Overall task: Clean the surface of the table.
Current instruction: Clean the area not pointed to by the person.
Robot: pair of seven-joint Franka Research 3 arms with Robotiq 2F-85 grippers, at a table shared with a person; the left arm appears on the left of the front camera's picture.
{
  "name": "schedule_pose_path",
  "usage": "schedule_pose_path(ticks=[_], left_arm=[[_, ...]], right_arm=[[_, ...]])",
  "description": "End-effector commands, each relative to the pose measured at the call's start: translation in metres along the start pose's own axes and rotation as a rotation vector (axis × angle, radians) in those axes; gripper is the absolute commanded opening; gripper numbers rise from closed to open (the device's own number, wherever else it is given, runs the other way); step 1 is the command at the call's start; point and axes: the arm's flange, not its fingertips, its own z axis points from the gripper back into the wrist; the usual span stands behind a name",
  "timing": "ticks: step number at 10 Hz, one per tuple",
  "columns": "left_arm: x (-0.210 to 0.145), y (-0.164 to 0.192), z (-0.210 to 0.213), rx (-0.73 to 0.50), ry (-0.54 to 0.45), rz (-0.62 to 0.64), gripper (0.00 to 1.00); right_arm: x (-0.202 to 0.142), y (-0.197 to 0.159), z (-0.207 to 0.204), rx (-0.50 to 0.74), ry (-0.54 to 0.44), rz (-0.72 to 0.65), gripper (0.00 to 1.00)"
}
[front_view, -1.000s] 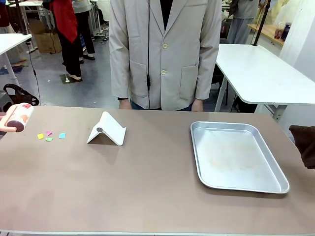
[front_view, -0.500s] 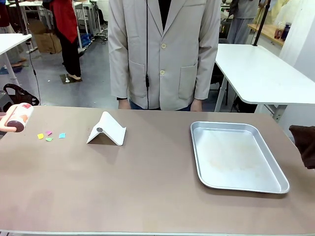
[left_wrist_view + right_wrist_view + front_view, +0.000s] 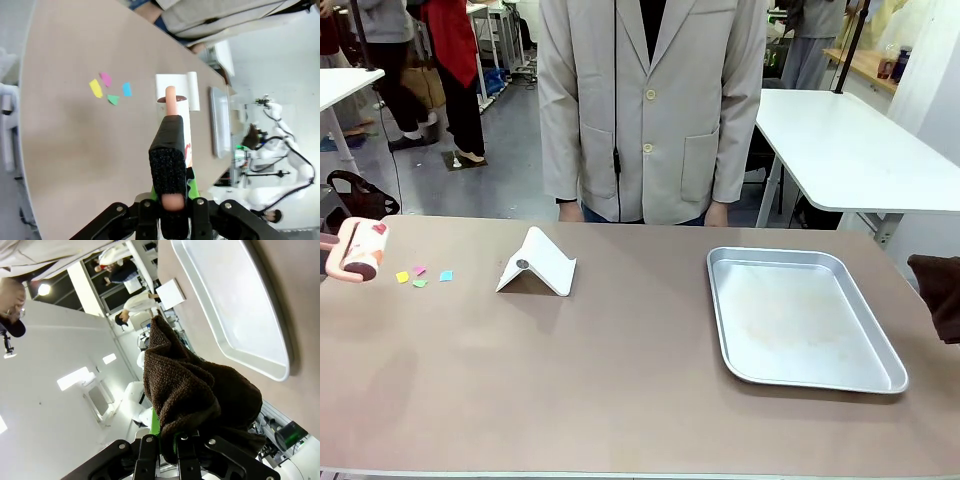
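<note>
Left claw (image 3: 175,167) is pressed tight on the pink handle of a lint roller (image 3: 362,250), which sits at the far left edge of the front view, just beside the little paper scraps (image 3: 420,276) (yellow, pink, green, blue). Right claw (image 3: 172,434) is pinched shut on a bunched brown cloth (image 3: 195,390), poking in at the right edge of the front view. The brown tabletop (image 3: 620,380) fills the lower half of the frame, with a white folded stand (image 3: 537,264) left of centre and a silver tray (image 3: 805,318) on the right. A person in a beige coat (image 3: 650,100) stands at the far side, and a white table (image 3: 840,150) is in the upper right. Compared with a second ago, the roller has swung round and dropped a bit nearer the scraps; everything else is the same.
</note>
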Motion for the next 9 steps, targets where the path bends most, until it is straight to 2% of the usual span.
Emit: schedule_pose_path(ticks=[1,4,9], left_arm=[[-0.007,-0.009,-0.020,0.139,0.002,0.030,0.22],[0.001,-0.003,-0.029,0.264,0.016,0.087,0.22],[0.028,0.020,-0.033,0.347,-0.047,0.124,0.22]], right_arm=[[-0.006,0.006,0.000,-0.001,0.013,-0.008,0.11],[-0.006,0.006,0.000,-0.001,0.013,-0.008,0.11],[-0.006,0.006,0.000,-0.001,0.013,-0.008,0.11]])
